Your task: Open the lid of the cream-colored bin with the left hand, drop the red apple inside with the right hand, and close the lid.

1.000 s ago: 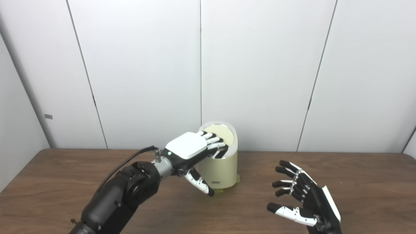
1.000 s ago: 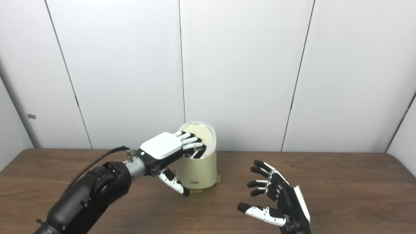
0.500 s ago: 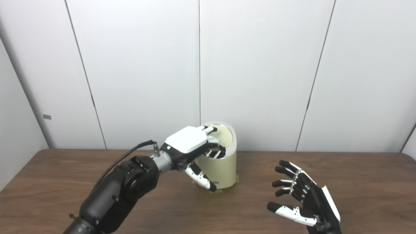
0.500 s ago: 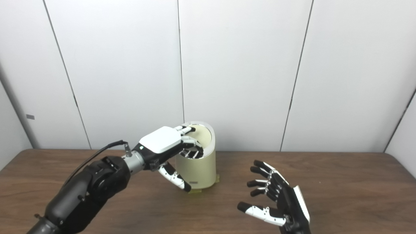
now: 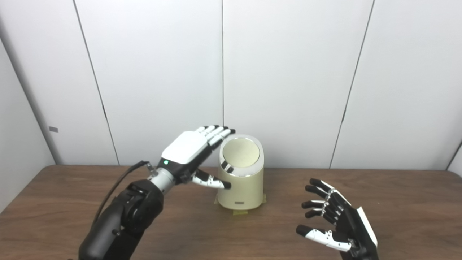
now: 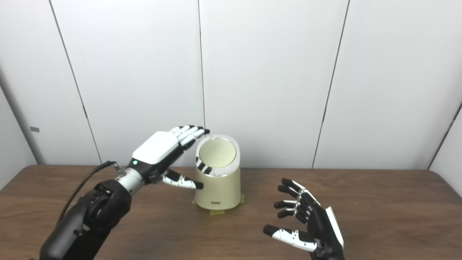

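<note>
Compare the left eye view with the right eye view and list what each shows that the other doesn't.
Only the left eye view: a wider strip of the left wall.

Only the right eye view: more of the table's far right corner and more of the angled right wall panel.

Both: the cream-colored bin with its lid apparently shut, the left hand open beside it, and the right hand open and empty above the table. Neither shows an apple.

Desk (image 5: 397,191): dark brown wood-grain surface. Wall (image 5: 288,72): white panels behind the desk, separated by thin dark seams. Small grey tag (image 5: 53,129) on the left panel.
</note>
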`<state>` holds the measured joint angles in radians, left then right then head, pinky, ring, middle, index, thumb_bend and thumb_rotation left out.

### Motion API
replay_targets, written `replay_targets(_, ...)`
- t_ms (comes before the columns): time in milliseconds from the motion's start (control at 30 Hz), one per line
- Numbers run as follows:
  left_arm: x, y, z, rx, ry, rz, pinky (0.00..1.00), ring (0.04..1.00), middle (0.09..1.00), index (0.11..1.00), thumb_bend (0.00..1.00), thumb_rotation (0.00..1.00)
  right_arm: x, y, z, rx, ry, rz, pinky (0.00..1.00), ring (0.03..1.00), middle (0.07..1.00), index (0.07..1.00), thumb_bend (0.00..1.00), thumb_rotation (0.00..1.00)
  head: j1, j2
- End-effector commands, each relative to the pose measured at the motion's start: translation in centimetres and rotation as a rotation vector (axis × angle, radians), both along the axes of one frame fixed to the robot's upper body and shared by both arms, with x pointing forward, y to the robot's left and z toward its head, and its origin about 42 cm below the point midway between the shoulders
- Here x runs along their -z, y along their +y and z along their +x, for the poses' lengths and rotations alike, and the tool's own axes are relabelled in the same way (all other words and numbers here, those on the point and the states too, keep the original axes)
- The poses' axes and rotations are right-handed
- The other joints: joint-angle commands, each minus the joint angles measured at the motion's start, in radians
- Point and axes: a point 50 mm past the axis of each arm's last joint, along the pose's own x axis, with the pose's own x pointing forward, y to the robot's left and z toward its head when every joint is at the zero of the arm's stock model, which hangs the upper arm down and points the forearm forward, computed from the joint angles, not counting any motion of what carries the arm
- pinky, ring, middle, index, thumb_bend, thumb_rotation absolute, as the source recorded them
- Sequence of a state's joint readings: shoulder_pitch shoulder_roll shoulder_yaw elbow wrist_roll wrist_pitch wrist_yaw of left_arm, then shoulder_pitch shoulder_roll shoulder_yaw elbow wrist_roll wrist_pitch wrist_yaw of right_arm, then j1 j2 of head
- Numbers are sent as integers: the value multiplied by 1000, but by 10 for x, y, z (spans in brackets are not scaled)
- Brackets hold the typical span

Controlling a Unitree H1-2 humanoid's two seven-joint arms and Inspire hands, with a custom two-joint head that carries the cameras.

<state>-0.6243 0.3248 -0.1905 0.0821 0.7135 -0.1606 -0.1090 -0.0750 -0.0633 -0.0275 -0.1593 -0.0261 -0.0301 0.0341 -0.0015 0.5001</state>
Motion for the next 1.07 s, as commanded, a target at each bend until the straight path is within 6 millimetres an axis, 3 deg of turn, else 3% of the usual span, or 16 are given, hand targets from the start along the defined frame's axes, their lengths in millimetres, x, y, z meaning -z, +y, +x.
replay_targets(0, -17, -1, -8, 22, -60, -160, 978, 1000, 978, 986, 743, 333, -17, -1, 6, -1, -81, -10, 517, 621, 776, 790, 786, 216, 1, 2)
replay_targets(133, 1, 8, -25, 61, 33, -393, 861, 930, 931, 930, 720, 264, -17, -3, 6, 0, -88, -14, 512, 616, 774, 789, 778, 211, 2, 5)
replay_targets(267, 33, 16, -50, 81, 187, -629, 607, 762, 811, 842, 709, 203, -17, -4, 6, -1, -92, -4, 499, 612, 773, 792, 769, 172, 2, 7)
replay_targets(400, 64, 21, -74, 85, 283, -780, 506, 600, 680, 747, 675, 165, -18, -6, 5, 9, -91, -10, 511, 626, 776, 792, 775, 176, 1, 11)
replay_targets(533, 93, 24, -94, 84, 334, -866, 457, 543, 630, 721, 644, 189, -19, -8, 5, 16, -95, -6, 517, 632, 776, 789, 778, 171, -2, 14)
replay_targets(700, 111, 28, -105, 88, 376, -901, 457, 576, 656, 738, 684, 315, -19, -10, 4, 17, -96, -9, 515, 641, 777, 796, 784, 196, -11, 19)
replay_targets(1033, 116, 29, -105, 38, 399, -902, 484, 608, 685, 745, 667, 302, -16, -15, 4, 28, -90, 4, 516, 651, 787, 779, 794, 180, -9, 18)
